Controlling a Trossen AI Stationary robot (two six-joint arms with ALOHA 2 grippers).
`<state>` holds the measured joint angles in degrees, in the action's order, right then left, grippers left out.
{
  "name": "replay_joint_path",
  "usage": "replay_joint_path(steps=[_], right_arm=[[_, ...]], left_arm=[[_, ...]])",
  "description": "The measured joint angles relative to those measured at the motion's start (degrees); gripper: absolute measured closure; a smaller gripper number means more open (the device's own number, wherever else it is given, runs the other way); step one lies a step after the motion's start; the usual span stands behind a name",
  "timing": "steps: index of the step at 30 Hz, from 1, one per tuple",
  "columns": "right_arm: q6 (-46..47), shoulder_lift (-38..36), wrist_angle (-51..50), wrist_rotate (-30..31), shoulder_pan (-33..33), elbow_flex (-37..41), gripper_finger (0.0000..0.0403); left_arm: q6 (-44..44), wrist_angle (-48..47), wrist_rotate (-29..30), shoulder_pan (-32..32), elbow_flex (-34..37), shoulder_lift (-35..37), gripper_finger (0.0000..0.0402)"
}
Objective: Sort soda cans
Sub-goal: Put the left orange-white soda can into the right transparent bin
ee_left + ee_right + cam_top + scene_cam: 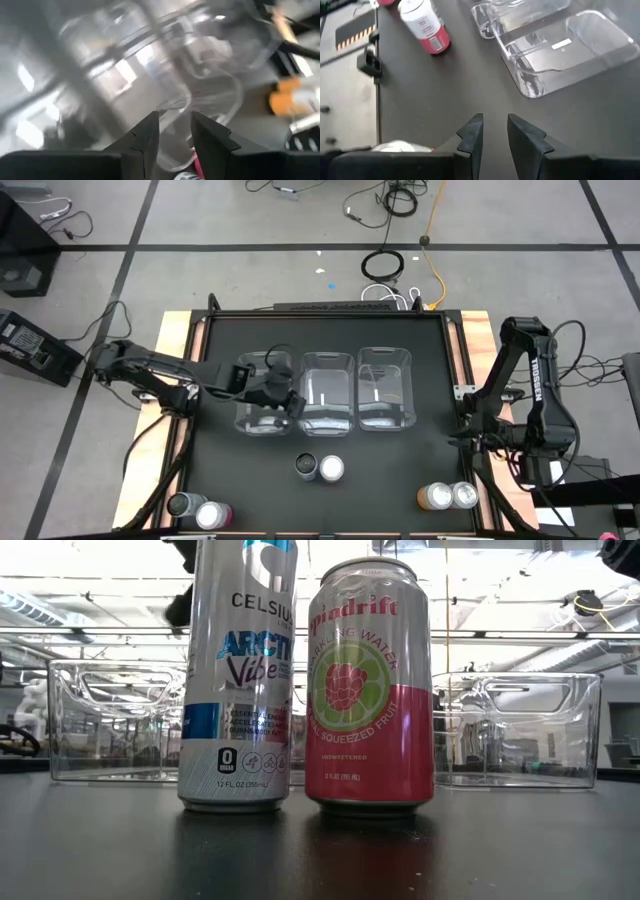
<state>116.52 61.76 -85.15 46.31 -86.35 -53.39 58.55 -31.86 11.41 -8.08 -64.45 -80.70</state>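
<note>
Soda cans [319, 468] all sit outside the bins [328, 391], so nothing's sorted yet; left gripper [283, 393] seems empty, nearly shut, over the left bin, though that view's blurred; right gripper [494, 134], near the table's edge, is narrowly parted, empty.

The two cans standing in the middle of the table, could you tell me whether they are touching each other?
Apart. The low view shows a thin strip of background between the silver Celsius can and the pink Spindrift can along their sides.
</note>
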Motion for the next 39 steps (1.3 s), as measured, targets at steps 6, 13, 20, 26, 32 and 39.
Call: replay_joint_path(steps=[6, 13, 20, 26, 32, 39], right_arm=[[6.47, 0.01, 2.06, 0.03, 5.49, 0.0, 0.0321], [3.89, 1.2, 11.27, -0.11, 16.83, -2.49, 0.0325], [-8.57, 8.5, 18.98, -4.15, 30.93, -10.04, 0.0369], [-19.32, 17.01, 18.87, -13.64, 40.78, -21.26, 0.0401], [-30.34, 23.04, 14.42, -28.18, 48.43, -30.66, 0.0402], [-40.33, 24.65, 13.21, -41.38, 51.12, -31.1, 0.0401]], left_arm=[[-17.38, 4.49, -1.75, -1.14, 0.0, 3.16, 0.0281], [-33.06, -0.94, -1.3, -3.72, 0.0, 10.81, 0.0281], [-40.52, -9.51, 0.73, -4.39, 0.09, 21.43, 0.0281], [-40.74, -12.95, 0.78, -7.15, 3.4, 30.64, 0.0281], [-33.72, -12.08, 2.02, -12.31, 9.43, 36.6, 0.0281], [-28.84, -0.22, 7.48, -20.56, 17.24, 35.09, 0.0281]])
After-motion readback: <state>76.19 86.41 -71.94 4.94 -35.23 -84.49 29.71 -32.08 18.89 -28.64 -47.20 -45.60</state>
